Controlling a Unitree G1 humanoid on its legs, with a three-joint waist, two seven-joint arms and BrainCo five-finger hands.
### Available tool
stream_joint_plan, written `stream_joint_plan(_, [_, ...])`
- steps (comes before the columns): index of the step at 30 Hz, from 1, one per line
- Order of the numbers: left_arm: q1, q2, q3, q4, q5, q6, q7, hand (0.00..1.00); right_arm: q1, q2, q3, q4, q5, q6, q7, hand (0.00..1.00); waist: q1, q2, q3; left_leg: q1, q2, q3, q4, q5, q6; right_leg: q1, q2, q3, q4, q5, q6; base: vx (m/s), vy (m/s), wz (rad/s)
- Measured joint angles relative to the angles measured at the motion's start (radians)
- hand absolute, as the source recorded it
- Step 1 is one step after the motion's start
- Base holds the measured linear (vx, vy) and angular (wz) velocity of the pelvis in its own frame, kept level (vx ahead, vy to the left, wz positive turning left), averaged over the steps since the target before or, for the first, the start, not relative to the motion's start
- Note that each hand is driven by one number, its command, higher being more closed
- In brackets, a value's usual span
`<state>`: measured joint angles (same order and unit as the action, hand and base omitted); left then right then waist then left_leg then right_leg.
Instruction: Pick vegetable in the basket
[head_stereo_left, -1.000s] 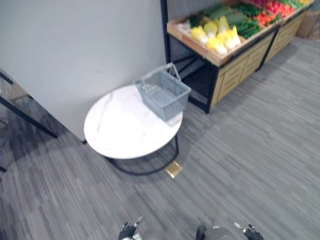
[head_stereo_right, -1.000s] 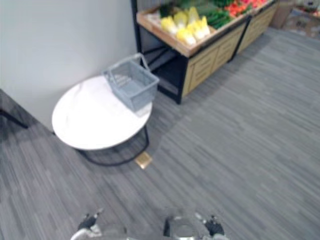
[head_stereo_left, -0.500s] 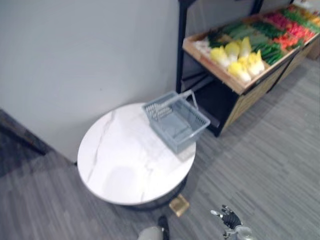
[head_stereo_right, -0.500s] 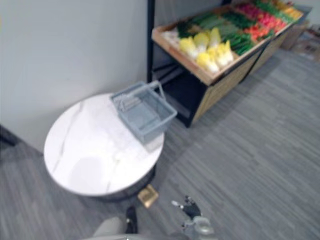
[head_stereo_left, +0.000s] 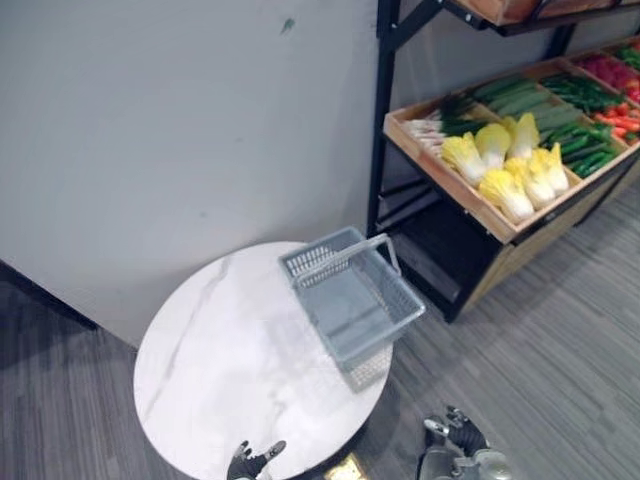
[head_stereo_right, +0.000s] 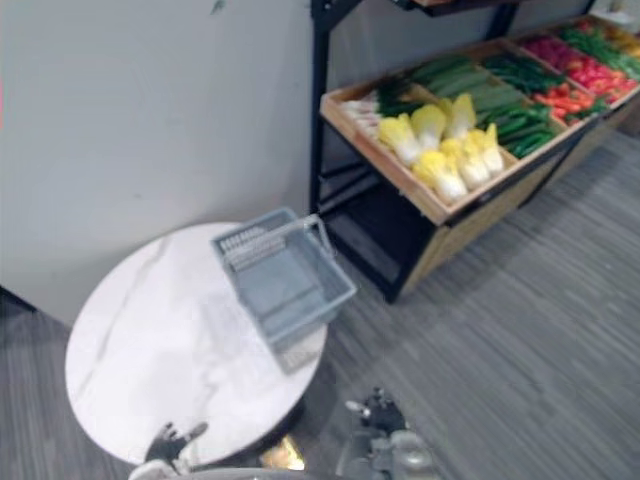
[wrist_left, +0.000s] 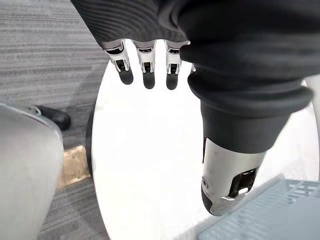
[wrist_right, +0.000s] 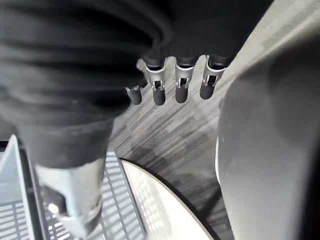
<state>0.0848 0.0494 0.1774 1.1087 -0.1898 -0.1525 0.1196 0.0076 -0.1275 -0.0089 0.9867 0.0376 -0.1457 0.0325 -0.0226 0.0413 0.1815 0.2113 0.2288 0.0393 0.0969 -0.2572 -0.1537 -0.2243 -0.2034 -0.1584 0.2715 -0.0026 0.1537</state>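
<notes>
I see the round white table (head_stereo_left: 215, 350) in front of me, by the grey wall (head_stereo_left: 180, 130). The grey basket (head_stereo_left: 352, 300) sits on the right side of the table, close to the edge, with its handle up. Just past it is the wooden stand (head_stereo_left: 455, 195) that holds the vegetables. The yellow cabbages (head_stereo_left: 505, 165) lie in a bunch at its near end. The long green vegetables (head_stereo_left: 575, 130) lie further along. Beyond those are red ones (head_stereo_left: 615, 75), maybe peppers, but they are too small for me to be sure.

My left hand (head_stereo_left: 250, 463) hangs over the near edge of the table. Its fingers (wrist_left: 145, 62) are straight and hold nothing. My right hand (head_stereo_left: 458, 436) is held high over the grey floor (head_stereo_left: 560, 340) to the right of the table. Its fingers (wrist_right: 182, 82) are loose and straight too, with nothing in them. Both hands are well apart from the vegetables.
</notes>
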Motion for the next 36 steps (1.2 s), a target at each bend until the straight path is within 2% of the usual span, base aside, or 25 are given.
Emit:
stream_joint_plan(1, [0.0,-0.016,0.0,0.005,-0.001,-0.001,-0.001,0.0,-0.009,-0.017,0.001,0.005,0.0,0.001,-0.001,0.0,0.009,0.019,-0.005,-0.007,0.022,-0.014,-0.002,0.023,-0.001,-0.01,0.02,-0.013,0.021,-0.021,-0.022,0.42,-0.506,0.51])
stream_joint_plan(2, [-0.001,-0.026,0.008,0.005,-0.003,-0.001,-0.004,0.0,-0.029,-0.036,0.012,0.006,0.001,0.001,0.0,0.0,0.012,0.034,-0.009,-0.051,0.042,-0.05,0.013,0.094,-0.018,-0.027,0.032,-0.044,0.055,-0.045,-0.055,0.34,-0.418,0.37])
stream_joint_plan(3, [-0.003,-0.026,0.007,0.004,-0.003,-0.001,-0.004,0.0,-0.038,-0.041,0.018,0.006,0.001,0.001,0.0,0.0,0.007,0.036,-0.011,-0.073,0.046,-0.067,0.022,0.131,-0.02,-0.032,0.028,-0.064,0.073,-0.051,-0.064,0.47,-0.589,0.8])
stream_joint_plan(4, [-0.006,-0.027,0.008,0.003,-0.005,-0.001,-0.007,0.0,-0.047,-0.048,0.019,0.004,0.001,-0.001,0.001,0.0,-0.003,0.019,-0.002,-0.117,0.05,-0.089,0.03,0.212,-0.007,-0.025,0.014,-0.116,0.082,-0.072,-0.096,0.41,-0.527,1.11])
stream_joint_plan(5, [-0.013,-0.026,0.008,0.002,-0.004,0.0,-0.008,0.0,-0.046,-0.055,0.019,0.003,0.002,-0.003,0.001,0.0,-0.003,0.023,-0.001,-0.143,0.058,-0.075,0.024,0.303,0.002,0.002,0.005,-0.165,0.074,-0.084,-0.116,0.38,-0.484,1.24])
stream_joint_plan(6, [-0.014,-0.026,0.008,0.002,-0.003,0.0,-0.008,0.0,-0.045,-0.058,0.018,0.003,0.002,-0.004,0.0,0.0,-0.004,0.016,0.003,-0.155,0.065,-0.061,0.018,0.347,0.007,0.021,0.004,-0.193,0.064,-0.089,-0.123,0.26,-0.338,1.32])
stream_joint_plan(7, [-0.013,-0.025,0.007,-0.001,-0.003,-0.001,-0.007,0.0,-0.037,-0.063,0.018,0.002,0.004,-0.007,0.0,0.0,-0.003,0.012,0.005,-0.161,0.079,0.018,0.011,0.406,0.015,0.065,0.005,-0.244,0.038,-0.099,-0.14,0.21,-0.288,1.25])
stream_joint_plan(8, [-0.013,-0.024,0.004,-0.004,-0.002,0.0,-0.007,0.0,-0.033,-0.069,0.018,-0.003,0.005,-0.008,0.0,0.0,-0.003,0.012,0.006,-0.17,0.08,0.122,0.019,0.405,0.011,0.103,0.004,-0.287,0.012,-0.102,-0.144,0.19,-0.258,1.14])
stream_joint_plan(9, [-0.013,-0.023,0.003,-0.005,-0.001,0.001,-0.007,0.0,-0.034,-0.073,0.018,-0.012,0.006,-0.008,0.0,0.0,-0.003,0.011,0.006,-0.174,0.076,0.172,0.023,0.4,0.01,0.121,0.004,-0.301,-0.005,-0.102,-0.144,0.14,-0.188,0.92])
stream_joint_plan(10, [-0.013,-0.024,0.003,-0.005,-0.001,0.002,-0.006,0.0,-0.033,-0.082,0.019,-0.04,0.009,-0.011,-0.001,0.0,-0.002,0.011,0.006,-0.177,0.048,0.252,0.019,0.376,-0.007,0.151,0.004,-0.328,-0.035,-0.102,-0.144,0.08,-0.111,0.77])
stream_joint_plan(11, [-0.013,-0.024,0.002,-0.006,-0.001,0.003,-0.006,0.0,-0.032,-0.091,0.018,-0.072,0.011,-0.013,-0.004,0.0,-0.002,0.01,0.006,-0.177,0.019,0.302,-0.007,0.357,-0.009,0.168,0.005,-0.35,-0.05,-0.102,-0.144,0.05,-0.077,0.7])
stream_joint_plan(12, [-0.013,-0.024,0.002,-0.006,0.0,0.003,-0.005,0.0,-0.032,-0.094,0.018,-0.087,0.011,-0.017,-0.004,0.0,-0.002,0.01,0.006,-0.175,0.013,0.314,-0.026,0.355,-0.008,0.172,0.006,-0.359,-0.056,-0.102,-0.144,0.01,-0.029,0.55])
stream_joint_plan(16, [-0.013,-0.024,0.009,-0.006,0.009,0.009,-0.005,0.0,-0.035,-0.111,0.017,-0.179,0.01,-0.031,-0.017,0.0,0.001,0.032,-0.005,-0.176,0.002,0.313,-0.125,0.35,-0.015,0.157,0.045,-0.364,-0.122,-0.073,-0.113,-0.03,0.045,0.2])
stream_joint_plan(18, [-0.013,-0.023,0.019,-0.006,0.013,0.01,-0.005,0.0,-0.008,-0.119,0.011,-0.271,0.006,-0.029,-0.028,0.0,0.001,0.03,-0.005,-0.177,0.002,0.319,-0.14,0.32,-0.036,0.16,0.06,-0.366,-0.148,-0.05,-0.1,-0.07,0.097,0.06])
stream_joint_plan(20, [-0.013,-0.017,0.019,-0.004,0.019,0.014,-0.005,0.0,-0.002,-0.135,-0.011,-0.352,-0.001,-0.028,-0.036,0.0,-0.001,0.033,-0.007,-0.176,0.001,0.336,-0.148,0.283,-0.031,0.159,0.064,-0.363,-0.167,-0.028,-0.092,-0.08,0.135,-0.02])
stream_joint_plan(22, [-0.012,0.0,0.02,-0.004,0.041,0.025,-0.006,0.0,-0.002,-0.143,-0.057,-0.444,-0.032,-0.028,-0.054,0.0,-0.001,0.025,-0.009,-0.181,-0.013,0.336,-0.147,0.274,-0.028,0.161,0.06,-0.349,-0.191,-0.005,-0.083,-0.09,0.145,-0.03])
stream_joint_plan(24, [0.001,0.021,0.02,0.002,0.056,0.033,-0.007,0.0,-0.011,-0.174,-0.11,-0.56,-0.124,-0.028,-0.087,0.0,-0.001,0.024,-0.013,-0.178,-0.03,0.335,-0.146,0.271,-0.02,0.173,0.054,-0.335,-0.225,0.021,-0.077,-0.05,0.069,-0.02])
stream_joint_plan(27, [0.033,0.029,0.02,0.007,0.061,0.036,-0.008,0.0,-0.029,-0.201,-0.152,-0.644,-0.25,-0.023,-0.137,0.0,-0.002,0.028,-0.022,-0.172,-0.037,0.336,-0.148,0.271,-0.019,0.183,0.051,-0.331,-0.24,0.032,-0.073,-0.01,0.026,-0.02])
stream_joint_plan(29, [0.052,0.03,0.026,0.008,0.088,0.048,-0.009,0.0,-0.062,-0.216,-0.162,-0.721,-0.387,0.006,-0.189,0.0,-0.001,0.027,-0.028,-0.17,-0.036,0.336,-0.151,0.273,-0.018,0.183,0.054,-0.331,-0.242,0.037,-0.079,0.0,0.0,0.0])
stream_joint_plan(30, [0.056,0.03,0.026,0.008,0.089,0.049,-0.009,0.0,-0.072,-0.216,-0.162,-0.74,-0.416,0.01,-0.199,0.0,-0.001,0.026,-0.029,-0.17,-0.035,0.336,-0.153,0.273,-0.017,0.184,0.055,-0.331,-0.245,0.038,-0.079,0.0,0.0,0.0])
stream_joint_plan(32, [0.065,0.029,0.03,0.008,0.1,0.053,-0.008,0.0,-0.118,-0.217,-0.135,-0.777,-0.507,0.012,-0.232,0.0,0.0,0.021,-0.041,-0.167,-0.033,0.336,-0.17,0.282,-0.014,0.186,0.066,-0.331,-0.262,0.049,-0.083,0.0,0.0,0.0])
stream_joint_plan(33, [0.066,0.029,0.034,0.009,0.105,0.054,-0.008,0.0,-0.134,-0.217,-0.121,-0.777,-0.515,0.013,-0.235,0.0,0.001,0.019,-0.042,-0.164,-0.033,0.336,-0.173,0.283,-0.015,0.191,0.067,-0.332,-0.267,0.052,-0.084,0.04,-0.009,-0.02])
stream_joint_plan(34, [0.069,0.027,0.05,0.018,0.126,0.054,-0.009,0.0,-0.175,-0.218,-0.061,-0.774,-0.537,0.015,-0.242,0.0,0.004,0.015,-0.051,-0.155,-0.033,0.337,-0.184,0.286,-0.016,0.197,0.071,-0.332,-0.273,0.057,-0.083,0.0,0.0,0.0])
stream_joint_plan(35, [0.068,0.027,0.052,0.019,0.126,0.055,-0.009,0.0,-0.18,-0.219,-0.054,-0.773,-0.541,0.015,-0.243,0.0,0.005,0.014,-0.052,-0.155,-0.033,0.337,-0.184,0.286,-0.016,0.197,0.071,-0.332,-0.274,0.057,-0.083,0.03,0.001,-0.02])
stream_joint_plan(36, [0.068,0.028,0.068,0.025,0.127,0.055,-0.008,0.0,-0.227,-0.235,0.032,-0.762,-0.55,0.014,-0.24,0.0,0.007,0.005,-0.056,-0.155,-0.033,0.336,-0.185,0.286,-0.016,0.198,0.072,-0.333,-0.275,0.058,-0.082,0.0,0.0,0.0])
